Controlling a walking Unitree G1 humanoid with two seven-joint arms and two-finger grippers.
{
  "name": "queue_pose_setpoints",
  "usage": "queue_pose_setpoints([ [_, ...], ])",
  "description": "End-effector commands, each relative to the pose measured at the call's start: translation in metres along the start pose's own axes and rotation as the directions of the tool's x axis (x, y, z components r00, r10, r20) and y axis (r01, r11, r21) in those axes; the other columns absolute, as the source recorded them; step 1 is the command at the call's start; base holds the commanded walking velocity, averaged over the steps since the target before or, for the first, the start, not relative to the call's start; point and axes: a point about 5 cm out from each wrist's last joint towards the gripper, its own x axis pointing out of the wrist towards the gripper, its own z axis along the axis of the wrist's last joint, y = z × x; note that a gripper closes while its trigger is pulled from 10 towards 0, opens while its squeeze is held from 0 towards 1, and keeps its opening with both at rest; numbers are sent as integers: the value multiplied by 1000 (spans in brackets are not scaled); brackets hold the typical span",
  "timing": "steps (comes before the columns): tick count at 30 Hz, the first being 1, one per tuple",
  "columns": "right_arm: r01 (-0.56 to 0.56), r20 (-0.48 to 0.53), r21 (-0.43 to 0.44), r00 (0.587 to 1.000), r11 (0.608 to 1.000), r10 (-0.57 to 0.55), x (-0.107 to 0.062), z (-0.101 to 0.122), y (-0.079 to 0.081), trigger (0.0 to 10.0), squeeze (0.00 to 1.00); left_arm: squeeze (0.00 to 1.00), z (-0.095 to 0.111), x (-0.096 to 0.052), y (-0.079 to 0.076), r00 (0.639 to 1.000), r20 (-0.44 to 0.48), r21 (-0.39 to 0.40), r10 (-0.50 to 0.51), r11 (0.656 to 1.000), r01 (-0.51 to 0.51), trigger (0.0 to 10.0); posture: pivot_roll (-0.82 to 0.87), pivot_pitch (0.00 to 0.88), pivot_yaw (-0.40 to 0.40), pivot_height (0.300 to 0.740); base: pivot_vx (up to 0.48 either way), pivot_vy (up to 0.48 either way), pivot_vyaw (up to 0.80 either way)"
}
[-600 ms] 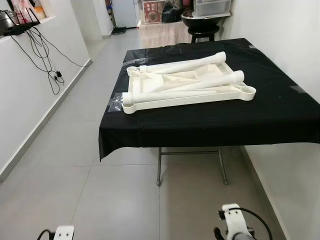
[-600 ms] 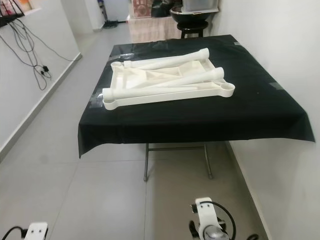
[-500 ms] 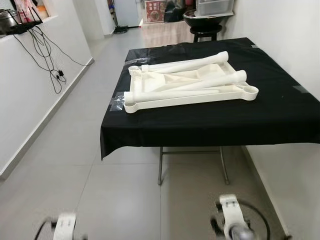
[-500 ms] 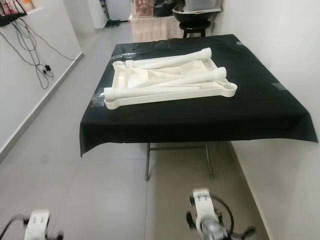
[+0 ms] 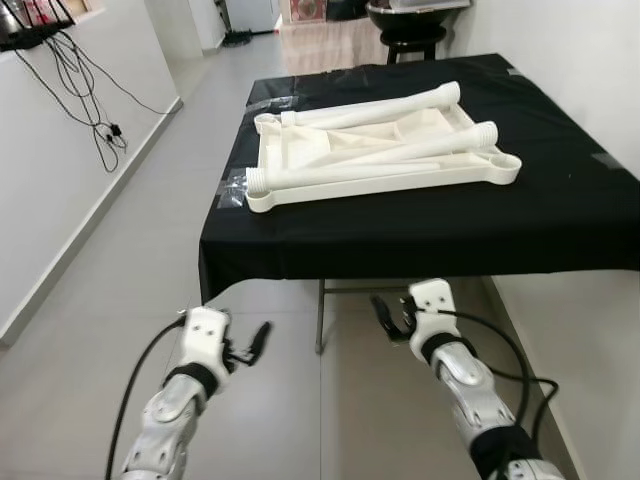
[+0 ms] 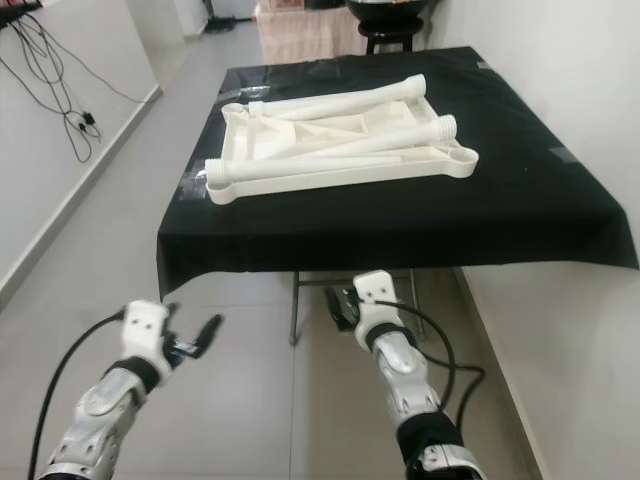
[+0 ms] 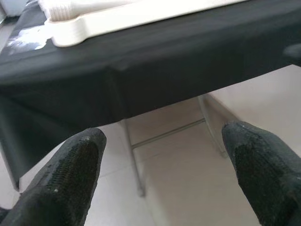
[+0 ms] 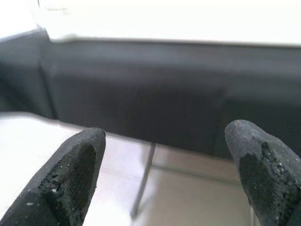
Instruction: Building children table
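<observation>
We are counting one white tabletop (image 5: 380, 160) carrying four legs (image 5: 375, 105) on the counter (image 5: 560, 215); left gripper (image 5: 250, 345) and right gripper (image 5: 385, 315) are gaping wide, holding nothing.

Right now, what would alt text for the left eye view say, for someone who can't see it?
A cream tabletop lies upside down with four loose legs on it, on a black-clothed table. In front, below the table's edge, the left gripper and right gripper are raised, both empty.

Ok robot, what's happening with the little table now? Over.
Left end effector and right end effector open, empty, raised short of the black table. White tabletop upside down, legs loose on it. Nothing in the way.
</observation>
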Motion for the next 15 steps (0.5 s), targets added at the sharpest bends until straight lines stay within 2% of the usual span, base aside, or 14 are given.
queue_pose_setpoints([
  [1, -53, 17, 45, 998, 998, 53, -4, 6, 14, 10000, 0, 0, -3, -7, -8, 1000, -8, -21, -18, 1000, 18, 10000, -59, 0, 56, 740, 0, 0, 0],
  [2, -53, 17, 45, 998, 998, 53, -4, 6, 14, 10000, 0, 0, -3, -7, -8, 1000, -8, -21, -18, 1000, 18, 10000, -59, 0, 56, 740, 0, 0, 0],
  [3, -98, 25, 58, 995, 993, 97, -6, 10, 23, 10000, 0, 0, -2, -8, -11, 1000, 0, -21, -19, 1000, 19, 10000, -60, 0, 56, 740, 0, 0, 0],
  [5, -174, 42, 31, 984, 984, 173, -10, 14, 38, 10000, 0, 0, -2, -11, -13, 1000, 11, -25, 25, 999, -25, 10000, -55, 0, 51, 740, 0, 0, 0],
  [10, -195, 46, 19, 980, 981, 194, -9, 15, 42, 10000, 0, 0, -3, -11, -12, 999, 11, -25, 42, 999, -42, 10000, -51, 0, 50, 740, 0, 0, 0],
  [15, -237, 55, -1, 970, 971, 237, -6, 21, 45, 10000, 0, 0, 7, -13, -13, 999, -7, -5, 40, 999, -40, 10000, -56, 0, 40, 740, 0, 0, 0],
])
